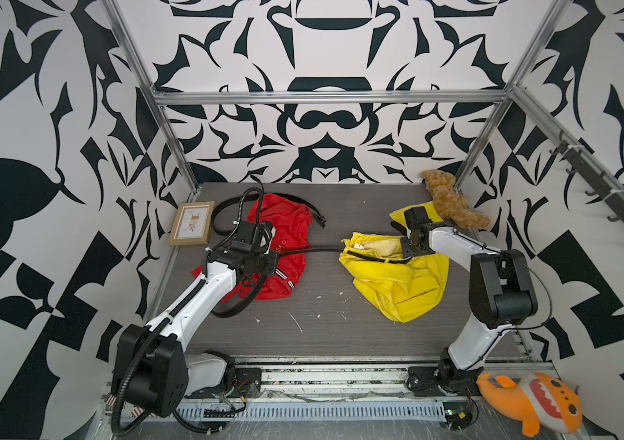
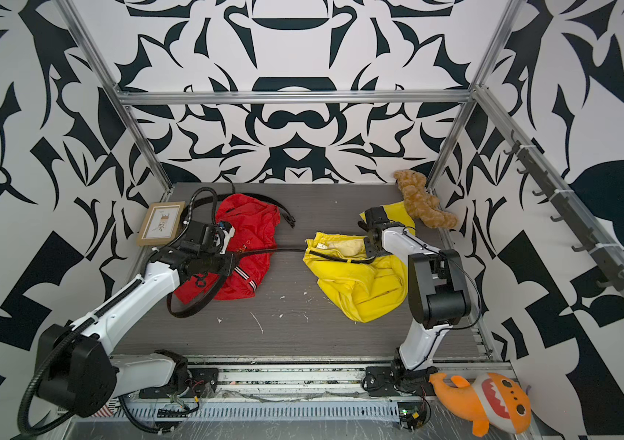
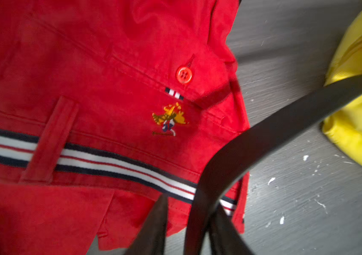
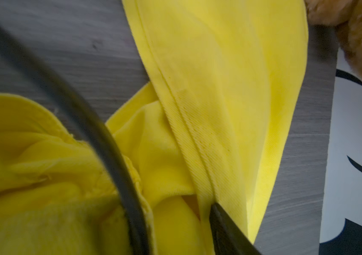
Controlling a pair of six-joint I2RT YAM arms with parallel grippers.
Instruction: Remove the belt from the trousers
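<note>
Black belt (image 1: 322, 250), threaded in yellow trousers (image 1: 398, 289) and stretched toward red trousers (image 1: 287, 228), lies between left gripper's (image 3: 190, 212) parted jaws; right gripper's (image 1: 405, 249) jaws are apart too; yellow pair should be pinned, belt clamped and drawn straight.

The left arm (image 1: 207, 285) stretches forward, wrist bent down, its left gripper (image 3: 189, 212) with jaws apart. The right arm (image 1: 493, 282) elbows up and reaches inward, its right gripper (image 1: 405, 248) lowered, jaws apart, exact jaw spread unclear.

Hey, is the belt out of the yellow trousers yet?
No, partly in: the black belt runs from above the red trousers and threads along the waistband of the yellow trousers.
</note>
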